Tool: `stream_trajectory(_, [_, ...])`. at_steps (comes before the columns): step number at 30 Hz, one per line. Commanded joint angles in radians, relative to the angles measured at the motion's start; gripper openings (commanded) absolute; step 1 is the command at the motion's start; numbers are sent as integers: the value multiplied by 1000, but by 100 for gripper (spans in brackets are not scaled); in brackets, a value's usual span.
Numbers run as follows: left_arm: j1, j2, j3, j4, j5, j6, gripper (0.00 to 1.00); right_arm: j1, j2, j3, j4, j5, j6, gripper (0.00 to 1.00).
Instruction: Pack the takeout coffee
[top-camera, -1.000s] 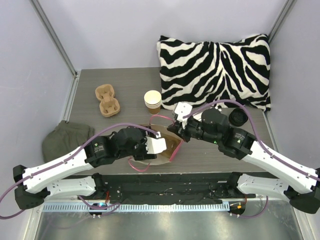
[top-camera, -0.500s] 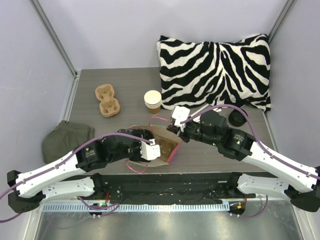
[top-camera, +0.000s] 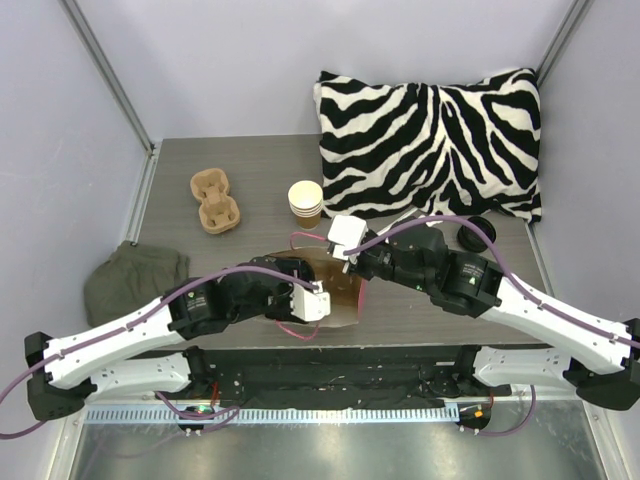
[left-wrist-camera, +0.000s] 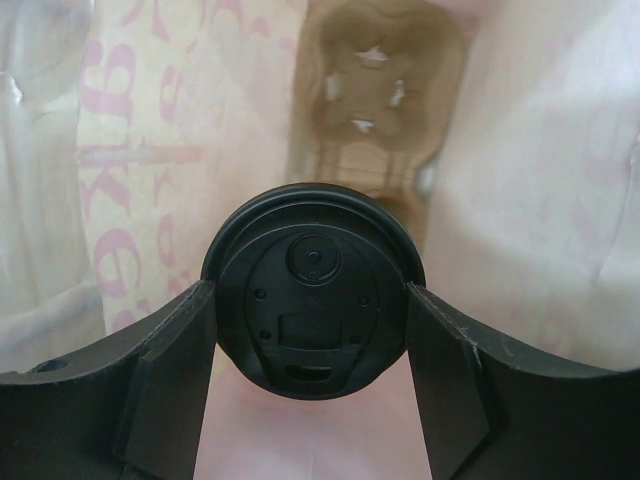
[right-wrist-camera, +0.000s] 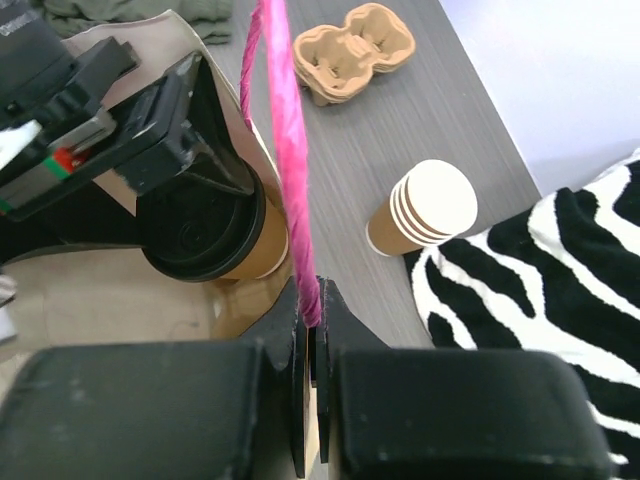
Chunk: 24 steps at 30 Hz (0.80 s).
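Observation:
A kraft-brown takeout coffee cup (right-wrist-camera: 262, 243) with a black lid (left-wrist-camera: 313, 290) sits between the fingers of my left gripper (left-wrist-camera: 313, 335), which is shut on it. Cup and gripper (top-camera: 318, 300) are at the mouth of a brown paper bag (top-camera: 340, 292) standing near the table's front. The left wrist view looks into the bag (left-wrist-camera: 180, 130), where a pulp cup carrier (left-wrist-camera: 375, 100) lies at the far end. My right gripper (right-wrist-camera: 313, 310) is shut on the bag's pink handle (right-wrist-camera: 285, 150), held up above the opening (top-camera: 345, 262). A stack of cream-rimmed cups (top-camera: 305, 203) stands behind the bag.
A second tan cup carrier (top-camera: 214, 200) lies at the back left. A zebra-print pillow (top-camera: 430, 140) fills the back right, with a loose black lid (top-camera: 475, 232) in front of it. A green cloth (top-camera: 133, 278) lies at the left edge.
My left gripper has kept the lidded cup at the bag's mouth. My right gripper has held the pink handle roughly where it was.

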Motion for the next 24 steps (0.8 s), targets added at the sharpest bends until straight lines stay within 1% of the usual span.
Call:
stream_trajectory(1, [-2,-13,-46,86,-18,65,53,12,-24,6,77,34,-12,1])
stream_trajectory(7, [-2,-36,-128,144,-15,102,53,47,-28,-31,113,42,-29,1])
stream_trajectory(14, [-2,-47,-166,200,-22,116,53,67,-35,-49,110,16,-23,1])
stream_trajectory(24, [-1,-36,-189,170,-76,111,52,69,-36,-65,123,-15,-1,1])
